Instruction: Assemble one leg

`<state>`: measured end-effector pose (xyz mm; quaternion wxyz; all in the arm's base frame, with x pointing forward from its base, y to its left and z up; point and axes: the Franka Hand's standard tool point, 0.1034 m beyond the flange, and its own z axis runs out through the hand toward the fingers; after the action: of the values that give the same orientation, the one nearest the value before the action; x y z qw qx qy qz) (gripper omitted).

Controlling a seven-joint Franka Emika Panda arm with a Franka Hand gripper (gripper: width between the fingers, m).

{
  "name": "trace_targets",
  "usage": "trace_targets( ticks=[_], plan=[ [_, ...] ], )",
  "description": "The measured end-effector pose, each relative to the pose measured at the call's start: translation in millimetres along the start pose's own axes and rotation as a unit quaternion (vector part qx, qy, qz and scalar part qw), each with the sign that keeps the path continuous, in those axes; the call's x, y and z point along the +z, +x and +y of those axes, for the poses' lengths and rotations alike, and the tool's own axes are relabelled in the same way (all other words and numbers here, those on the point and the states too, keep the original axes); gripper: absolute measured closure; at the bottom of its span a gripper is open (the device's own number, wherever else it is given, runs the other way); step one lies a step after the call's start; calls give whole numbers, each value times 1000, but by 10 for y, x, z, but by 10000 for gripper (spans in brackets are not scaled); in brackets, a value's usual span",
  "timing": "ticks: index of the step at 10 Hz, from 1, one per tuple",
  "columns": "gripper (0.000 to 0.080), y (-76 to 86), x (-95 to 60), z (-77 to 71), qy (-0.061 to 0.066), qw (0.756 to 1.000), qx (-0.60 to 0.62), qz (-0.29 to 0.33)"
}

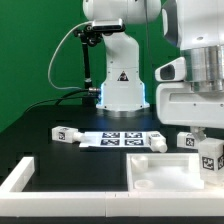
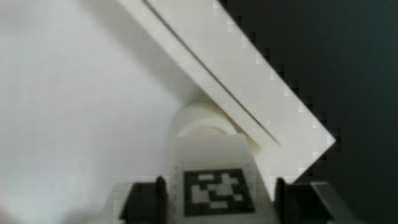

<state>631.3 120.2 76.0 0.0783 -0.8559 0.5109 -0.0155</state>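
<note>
The gripper [image 2: 217, 200] has its black fingers [image 2: 150, 198] clamped on the tagged white cylindrical leg [image 2: 217, 178], holding it over the square white tabletop panel [image 1: 160, 172]. Probably the insertion step; next comes screwing the leg into its corner hole.

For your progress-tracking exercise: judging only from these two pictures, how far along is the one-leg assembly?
Done: nothing looks joined yet; two legs lie loose beside the marker board.
In hand: the gripper holds a tagged leg against the white tabletop.
Left: seating that leg in the tabletop; whether it is already threaded in cannot be told.
</note>
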Motion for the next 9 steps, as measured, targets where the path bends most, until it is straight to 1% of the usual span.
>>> trace_targets(
  ticks=[1,2,3,5,6,7,8,9],
  plan=[
    [512,-17,9,-31,5,996,90,-10],
    [512,-15,15,-54,9,988,155,-20],
    [512,-5,17,-57,13,982,184,-25],
    [512,-11,22,-55,14,986,164,-26],
    [332,-11,24,-53,13,986,162,-26],
    [201,17,36,7,3,996,77,-32],
    [201,63,21,31,1,999,-18,-37],
    [161,74,-1,46,-3,993,-105,-45]
  ],
)
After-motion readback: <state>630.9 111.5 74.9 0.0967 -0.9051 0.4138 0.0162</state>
